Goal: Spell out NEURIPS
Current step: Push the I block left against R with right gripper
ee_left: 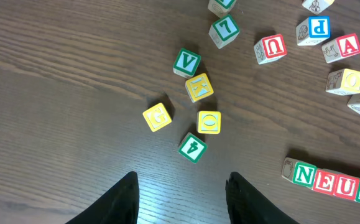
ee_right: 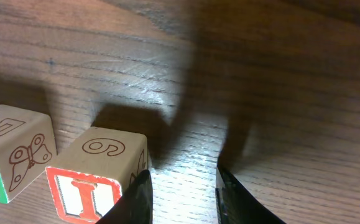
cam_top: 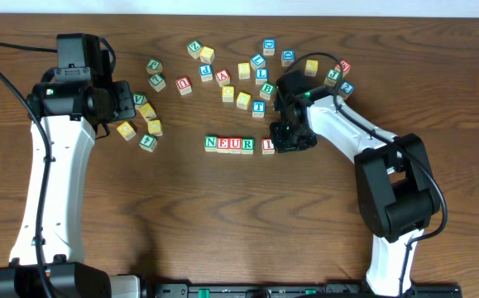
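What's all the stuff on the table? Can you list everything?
Row of wooden letter cubes: five, green and red, mid-table, N E U R together, I slightly apart.
Loose wooden letter cubes: roughly two dozen, yellow, green, blue, red, scattered beyond the row and at left.
Brown wooden table: one, beneath everything.
Robot arms: two, white and black, either side.
Left tool: one, black, open, above loose cubes.
Right tool: one, black, open, beside the I cube.

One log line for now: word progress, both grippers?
word: NEUR row, I block at its right, P and S missing | right gripper: open, empty, beside I block | left gripper: open, empty, above loose blocks
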